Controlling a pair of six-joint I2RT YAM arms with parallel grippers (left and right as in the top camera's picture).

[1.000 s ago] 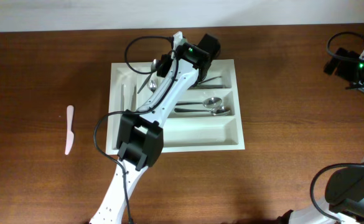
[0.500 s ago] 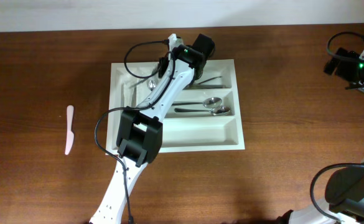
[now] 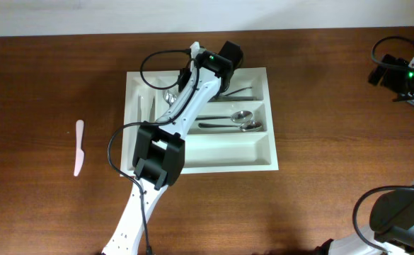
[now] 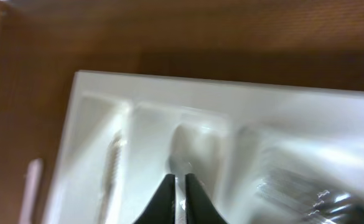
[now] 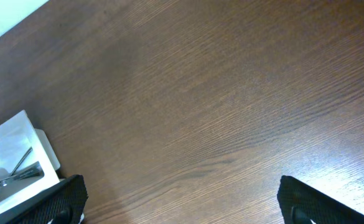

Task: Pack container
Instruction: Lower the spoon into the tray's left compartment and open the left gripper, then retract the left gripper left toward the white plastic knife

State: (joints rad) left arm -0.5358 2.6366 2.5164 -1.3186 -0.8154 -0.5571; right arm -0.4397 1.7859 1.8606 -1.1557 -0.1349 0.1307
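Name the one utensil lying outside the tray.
The pale pink knife, alone on the table left of the tray; the spoons and forks lie inside it.

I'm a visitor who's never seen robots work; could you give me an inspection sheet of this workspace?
Surface: brown wooden table.
Job's things: white cutlery tray; forks in the far wide compartment, two spoons in the middle, near one empty; a slim utensil and a spoon in the narrow ones.
Still to pack: pale pink knife on the table, left of the tray.
Grippers: left gripper over the tray, fingers nearly together above that spoon, grip unclear; right gripper open over bare table.
Cables: black cables loop along both arms.
Surroundings: white strip beyond the table's far edge.
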